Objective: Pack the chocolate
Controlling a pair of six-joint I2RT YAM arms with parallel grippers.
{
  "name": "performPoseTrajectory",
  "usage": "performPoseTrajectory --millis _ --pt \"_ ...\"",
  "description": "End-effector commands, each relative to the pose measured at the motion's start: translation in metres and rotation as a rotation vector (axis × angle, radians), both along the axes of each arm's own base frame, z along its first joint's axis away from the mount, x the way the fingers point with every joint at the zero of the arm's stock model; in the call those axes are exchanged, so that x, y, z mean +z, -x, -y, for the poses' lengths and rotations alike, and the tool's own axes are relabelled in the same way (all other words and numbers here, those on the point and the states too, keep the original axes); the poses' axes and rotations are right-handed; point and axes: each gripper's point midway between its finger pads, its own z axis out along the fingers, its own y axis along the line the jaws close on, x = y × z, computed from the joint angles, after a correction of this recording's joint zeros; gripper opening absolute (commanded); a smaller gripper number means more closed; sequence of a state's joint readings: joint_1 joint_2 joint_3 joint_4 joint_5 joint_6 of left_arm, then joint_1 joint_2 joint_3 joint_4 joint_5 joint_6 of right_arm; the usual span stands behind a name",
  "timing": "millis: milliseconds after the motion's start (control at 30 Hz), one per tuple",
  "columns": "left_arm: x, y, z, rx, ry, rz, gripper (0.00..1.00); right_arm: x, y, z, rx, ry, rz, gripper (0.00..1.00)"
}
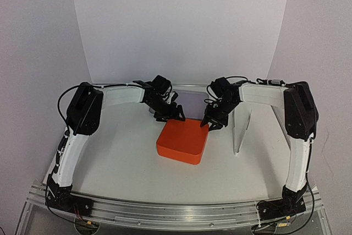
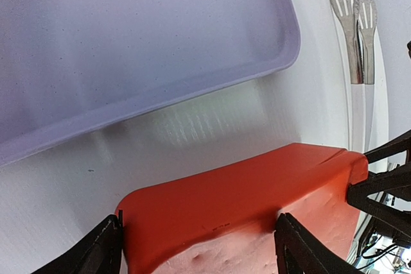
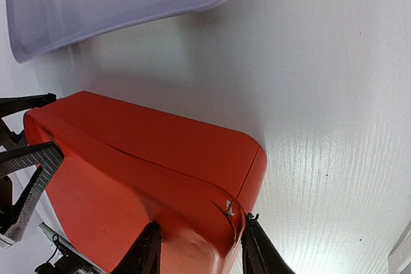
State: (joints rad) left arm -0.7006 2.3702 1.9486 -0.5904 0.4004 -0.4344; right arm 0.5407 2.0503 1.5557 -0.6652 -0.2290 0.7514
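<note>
Box (image 1: 182, 142), orange — left gripper (image 1: 169, 118) spread wide astride one far corner, right gripper (image 1: 212, 124) pinching the other corner.

Lab: white backdrop (image 1: 181, 26), aluminium rail (image 1: 176, 213)

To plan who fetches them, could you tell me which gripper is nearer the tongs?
Right. The right gripper sits at the far right corner of the orange box, beside the tongs; the left gripper is at the box's far left corner.
</note>
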Motion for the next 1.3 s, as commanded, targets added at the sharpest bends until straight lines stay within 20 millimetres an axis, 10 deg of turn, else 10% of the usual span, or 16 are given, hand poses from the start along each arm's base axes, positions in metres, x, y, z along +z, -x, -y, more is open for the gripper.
performPoseTrajectory --millis 0,200,467,767,900,1000,1267 --pt "-0.101 0.121 0.020 -0.230 -0.215 -0.289 0.76 -0.064 0.017 -0.034 0.041 -0.074 -0.092 0.22" --pt "-0.144 0.160 0.007 -0.285 -0.333 -0.416 0.68 -0.106 0.028 -0.027 -0.023 -0.060 -0.158 0.00" --pt "-0.182 0.191 -0.013 -0.302 -0.475 -0.512 0.65 -0.175 0.052 -0.001 -0.241 -0.055 -0.298 0.00" --pt "-0.189 0.194 -0.020 -0.296 -0.497 -0.531 0.61 -0.138 0.028 -0.017 -0.140 -0.185 -0.124 0.00" --pt "-0.179 0.171 -0.017 -0.252 -0.457 -0.481 0.62 -0.094 0.013 -0.031 -0.056 -0.238 -0.031 0.00" --pt "-0.160 0.132 -0.016 -0.177 -0.407 -0.399 0.66 -0.064 0.014 -0.024 -0.009 -0.196 0.023 0.19" --pt "-0.040 0.010 -0.022 0.028 -0.198 -0.072 0.99 -0.011 0.015 -0.002 0.132 -0.069 0.166 0.70"
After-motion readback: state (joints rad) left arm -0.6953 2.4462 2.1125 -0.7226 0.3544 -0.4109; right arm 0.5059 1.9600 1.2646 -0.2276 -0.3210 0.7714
